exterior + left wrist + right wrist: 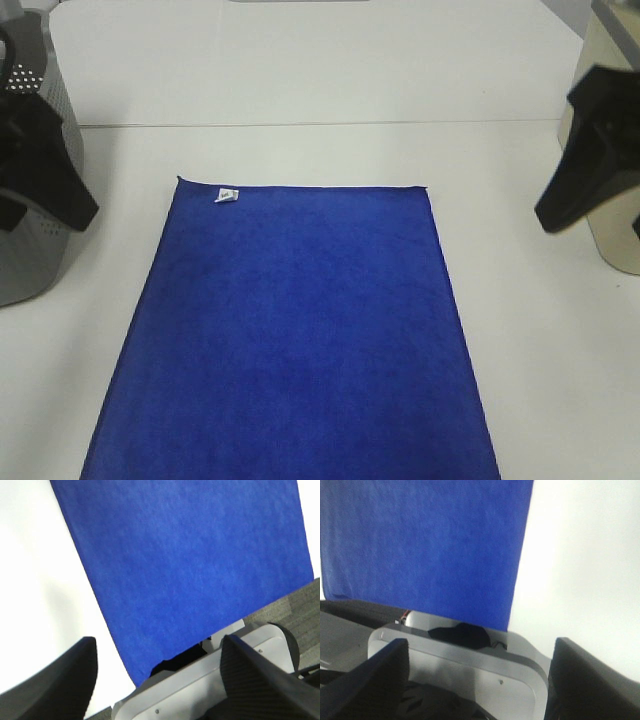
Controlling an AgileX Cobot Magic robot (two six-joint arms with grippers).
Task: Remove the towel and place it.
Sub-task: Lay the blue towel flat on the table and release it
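One grey basket point(40, 255) (contents hidden) stands beside the flat towel point(300, 330)

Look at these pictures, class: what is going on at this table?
A two-armed robot is working with a blue towel, which lies spread flat on the white table. The left gripper and right gripper are both open and empty, off to either side of the towel. A grey perforated basket stands at the left.
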